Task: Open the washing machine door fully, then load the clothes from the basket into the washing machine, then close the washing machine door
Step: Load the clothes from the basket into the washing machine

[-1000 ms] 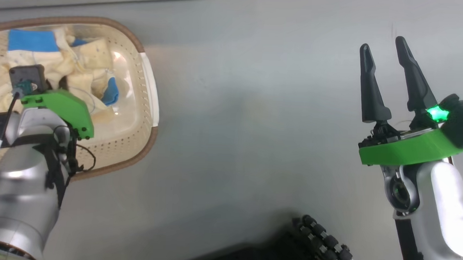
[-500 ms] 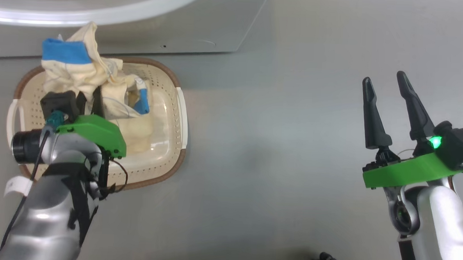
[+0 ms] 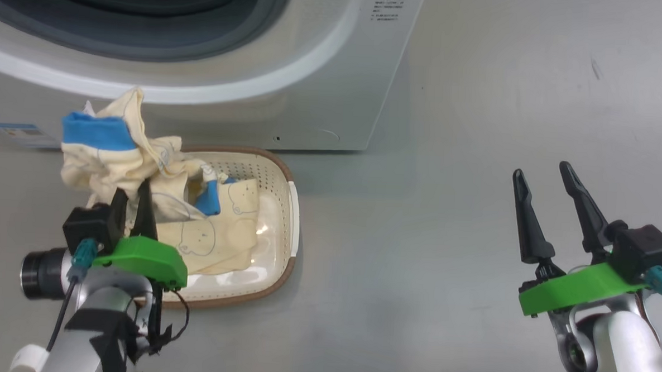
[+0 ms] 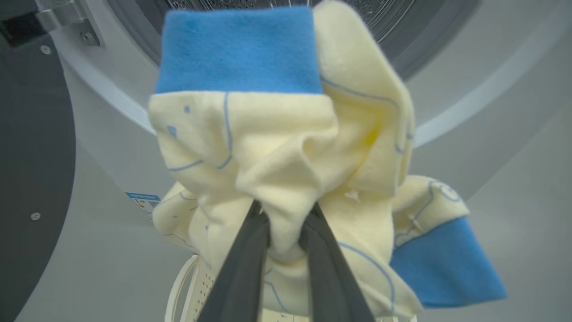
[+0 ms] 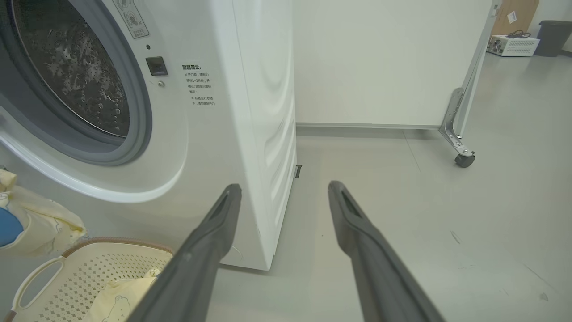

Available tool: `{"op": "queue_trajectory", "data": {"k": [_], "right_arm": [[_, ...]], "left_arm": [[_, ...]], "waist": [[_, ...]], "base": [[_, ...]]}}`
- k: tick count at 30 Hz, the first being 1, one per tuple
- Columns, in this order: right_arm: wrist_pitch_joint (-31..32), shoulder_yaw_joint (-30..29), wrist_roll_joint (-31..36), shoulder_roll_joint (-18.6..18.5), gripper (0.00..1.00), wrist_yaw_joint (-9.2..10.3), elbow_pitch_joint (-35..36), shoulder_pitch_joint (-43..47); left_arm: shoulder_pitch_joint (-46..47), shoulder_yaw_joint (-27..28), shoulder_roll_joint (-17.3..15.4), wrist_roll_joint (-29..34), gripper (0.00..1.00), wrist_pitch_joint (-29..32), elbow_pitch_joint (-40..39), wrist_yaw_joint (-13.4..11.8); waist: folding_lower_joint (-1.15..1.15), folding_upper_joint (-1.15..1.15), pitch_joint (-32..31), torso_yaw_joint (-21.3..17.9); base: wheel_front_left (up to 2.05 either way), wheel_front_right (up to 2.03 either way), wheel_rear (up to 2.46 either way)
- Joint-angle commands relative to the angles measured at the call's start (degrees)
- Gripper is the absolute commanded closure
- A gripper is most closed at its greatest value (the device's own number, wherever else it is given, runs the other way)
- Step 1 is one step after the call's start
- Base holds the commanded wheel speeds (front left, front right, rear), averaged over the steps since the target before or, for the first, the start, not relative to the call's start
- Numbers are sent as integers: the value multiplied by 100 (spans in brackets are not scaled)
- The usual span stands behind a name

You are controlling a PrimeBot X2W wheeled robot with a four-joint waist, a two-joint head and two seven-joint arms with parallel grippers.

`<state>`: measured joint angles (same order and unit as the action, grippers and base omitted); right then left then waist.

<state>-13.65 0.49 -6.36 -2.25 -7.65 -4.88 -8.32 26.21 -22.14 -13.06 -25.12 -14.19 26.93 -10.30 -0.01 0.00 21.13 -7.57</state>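
- Left wrist view: the left claw (image 4: 286, 212) pinches a bunched fold of the clothes (image 4: 277, 143) between its two dark fingers, with the tips sunk into the cloth.
- The cloth is soft cream-yellow with thin blue outlines. One broad plain blue cuff sits straight beyond the claw's tips, and another hangs lower to their right.
- In the head view, the gripped bundle stands up past the claw. More of the same cloth, printed with a bear face, drapes into the basket (image 3: 285, 251) just beside the claw.
- The basket is cream with perforated walls, a brown rim and a white side handle. It sits on the floor (image 3: 418, 240).
- Beyond the claw and the basket rises the washing machine (image 3: 324, 85), white-fronted, its grey seal (image 3: 147, 32) ringing an uncovered steel drum (image 5: 76, 80). A small blue label (image 3: 20, 130) sits low on its front.
- The right claw (image 3: 541, 169) is spread wide and holds nothing, over the floor well apart from the basket.
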Motion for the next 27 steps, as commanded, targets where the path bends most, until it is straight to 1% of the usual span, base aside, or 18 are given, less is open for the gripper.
{"op": "queue_trajectory", "data": {"k": [1,7,8,14,20,27], "right_arm": [[52,87,55,-63,0,16,202,104],[185,71,120,-63,0,16,292,338],[185,71,120,-63,0,16,292,338],[324,57,109,-63,0,16,408,613],[485,43,108,-63,0,16,578,911],[614,-33,74,-63,0,16,757,1164]], "left_arm": [[-106,222,-245,82,100,-78,-363,-94],[-696,145,-396,165,100,91,-1045,-336],[-696,145,-396,165,100,91,-1045,-336],[-1253,106,-521,170,100,301,-1636,-545],[-1659,50,-599,156,100,473,-2020,-677],[-1953,22,-667,137,100,594,-2317,-794]], "waist": [[1,0,-332,155],[1,0,-809,260],[1,0,-809,260],[1,0,-1231,330],[1,0,-1571,361],[1,0,-1803,348]], "base": [[0,0,0],[0,0,0],[0,0,0],[0,0,0],[0,0,0],[0,0,0]]}}
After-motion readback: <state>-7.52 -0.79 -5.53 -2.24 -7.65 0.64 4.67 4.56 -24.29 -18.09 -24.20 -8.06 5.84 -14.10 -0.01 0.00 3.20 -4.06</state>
